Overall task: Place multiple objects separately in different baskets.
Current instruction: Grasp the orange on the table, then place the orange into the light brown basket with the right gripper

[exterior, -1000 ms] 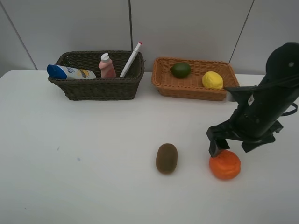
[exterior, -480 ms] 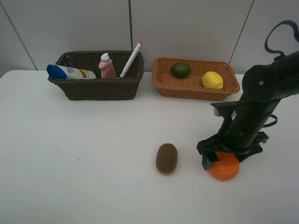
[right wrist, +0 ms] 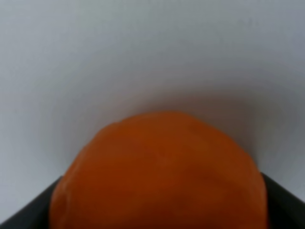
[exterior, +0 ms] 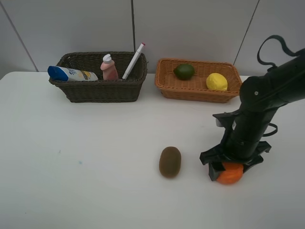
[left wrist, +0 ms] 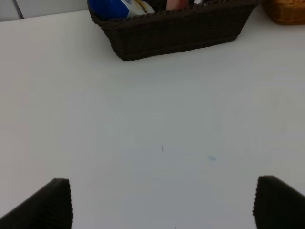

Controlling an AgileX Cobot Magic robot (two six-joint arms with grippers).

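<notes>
The right gripper is down on the orange fruit, its dark fingers showing on either side of the fruit in the wrist view and seemingly against it; whether they have a firm grip cannot be told. The fruit sits on the white counter, toward the front right. Just beside it, toward the middle of the counter, lies the brown kiwi, apart from the gripper.

The left gripper hangs over bare counter with its jaws spread wide and nothing between them.

Along the back edge stand the two baskets. The light orange-tan basket, on the right, holds the green lime and the yellow lemon. The dark brown basket, on the left, holds the white blue-capped bottle, the pink bottle and the white red-tipped marker, which leans against its rim.
</notes>
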